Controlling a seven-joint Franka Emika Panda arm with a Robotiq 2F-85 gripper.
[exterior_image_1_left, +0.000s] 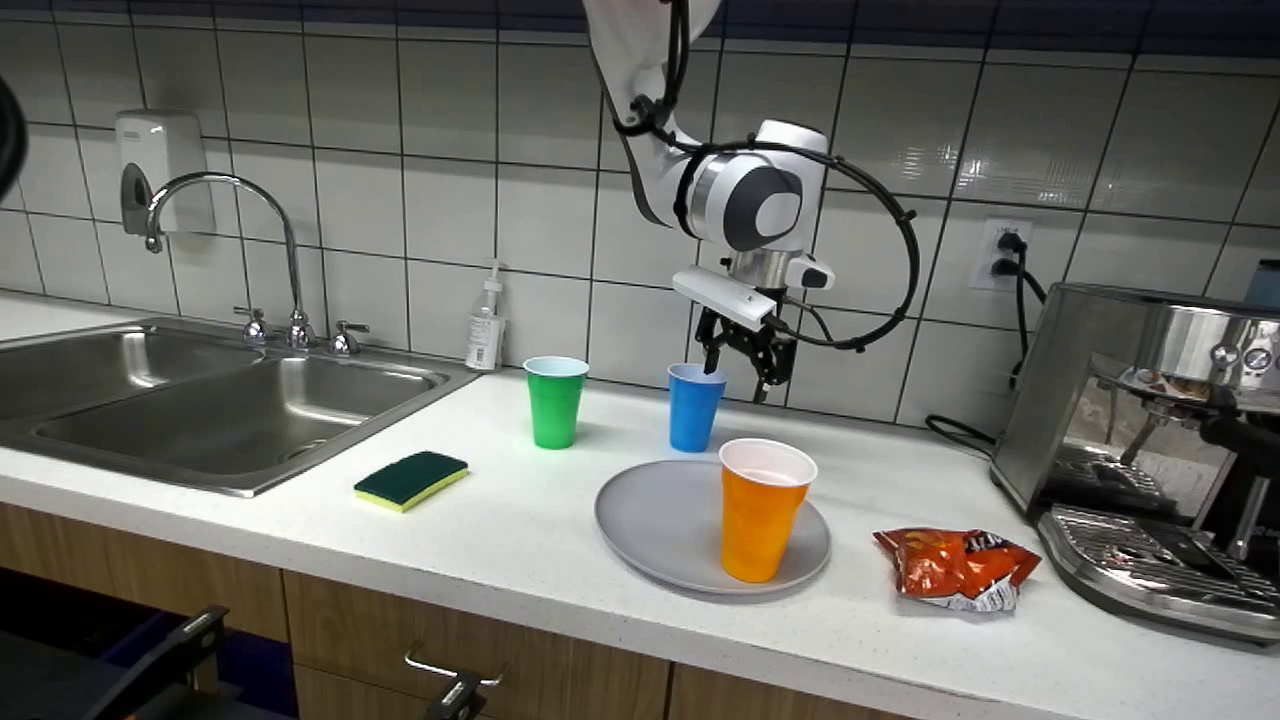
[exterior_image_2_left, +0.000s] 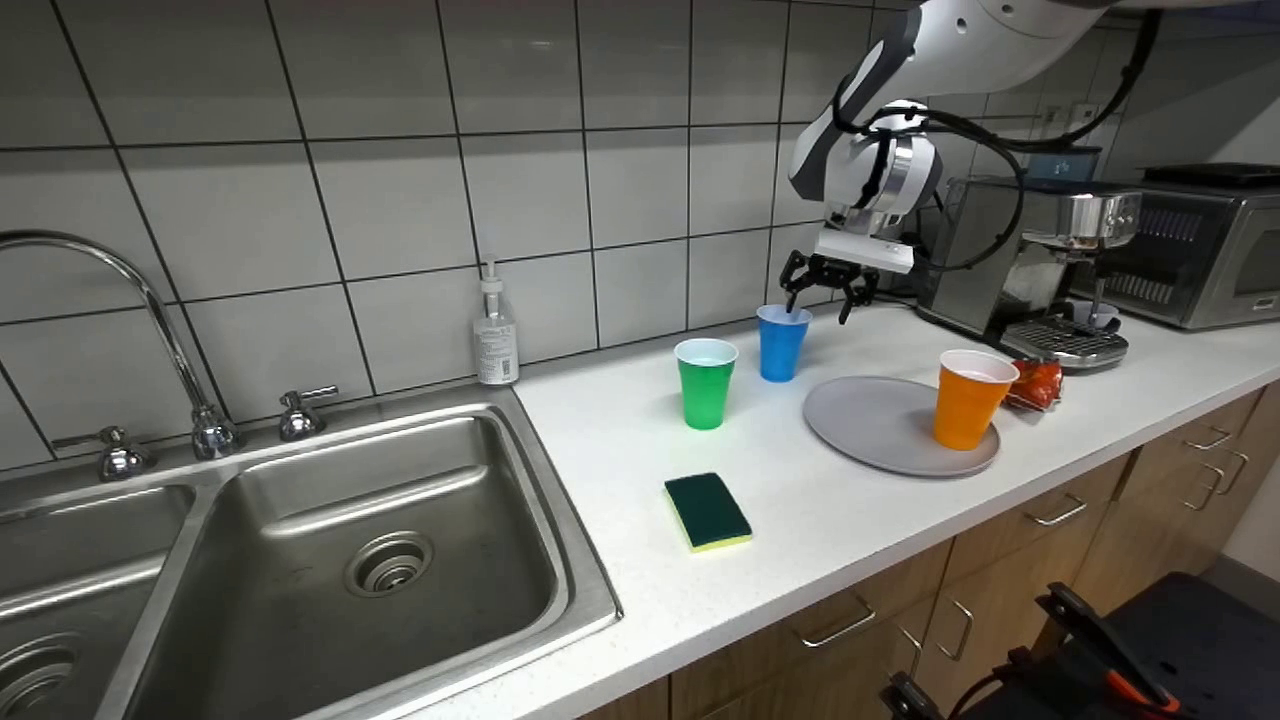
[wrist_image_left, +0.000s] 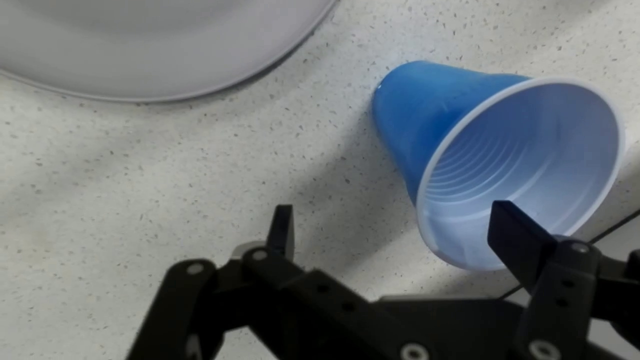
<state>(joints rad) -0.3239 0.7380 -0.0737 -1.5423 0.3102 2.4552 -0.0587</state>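
Observation:
My gripper (wrist_image_left: 392, 205) is open, its two black fingertips wide apart with nothing held between them. It also shows in both exterior views (exterior_image_1_left: 736, 383) (exterior_image_2_left: 818, 314), pointing down at the back of the counter. The blue cup (wrist_image_left: 425, 110) stands upright nearest to it, also in both exterior views (exterior_image_1_left: 693, 415) (exterior_image_2_left: 780, 350). One fingertip overlaps the cup's open mouth in the wrist view; the other is beside the cup, over the counter. I cannot tell whether the first finger touches the rim. A green cup (exterior_image_1_left: 555, 405) stands upright to the side.
A grey plate (exterior_image_1_left: 650, 520) bears an orange cup (exterior_image_1_left: 758, 530). A red snack bag (exterior_image_1_left: 955, 565) lies by a coffee machine (exterior_image_1_left: 1080, 400). A green and yellow sponge (exterior_image_1_left: 410, 480) lies near the metal sink (exterior_image_1_left: 350, 430). A soap bottle (exterior_image_1_left: 487, 325) stands against the tiled wall (exterior_image_1_left: 450, 210).

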